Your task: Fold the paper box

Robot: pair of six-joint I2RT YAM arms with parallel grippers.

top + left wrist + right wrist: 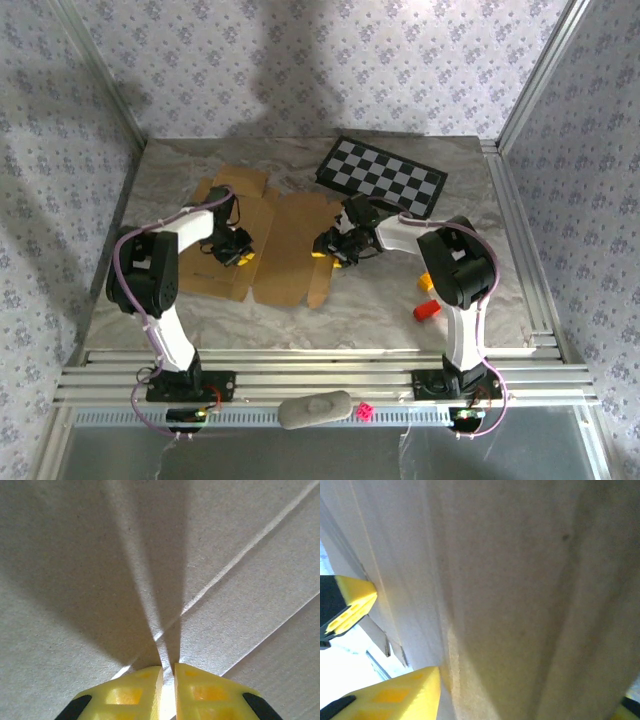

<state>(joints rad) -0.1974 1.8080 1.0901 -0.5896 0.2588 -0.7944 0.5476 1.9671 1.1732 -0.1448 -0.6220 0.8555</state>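
Observation:
The paper box (290,240) is a brown die-cut cardboard sheet lying mostly flat on the marble-patterned table, left of centre. My left gripper (238,256) rests on its left half. In the left wrist view the yellow fingers (135,692) stand almost together over the creased cardboard (100,555), with nothing between them (168,672). My right gripper (328,250) is at the sheet's right edge. In the right wrist view a raised cardboard flap (520,580) fills the wide gap (525,695) between its fingers. The left finger (415,695) touches the flap's edge.
A black-and-white checkered board (382,178) lies behind the right gripper. A red piece (427,309) and a yellow piece (425,283) lie just left of the right arm's upper link. Metal frame posts and patterned walls enclose the table. Another yellow fingertip (352,602) shows beyond the flap.

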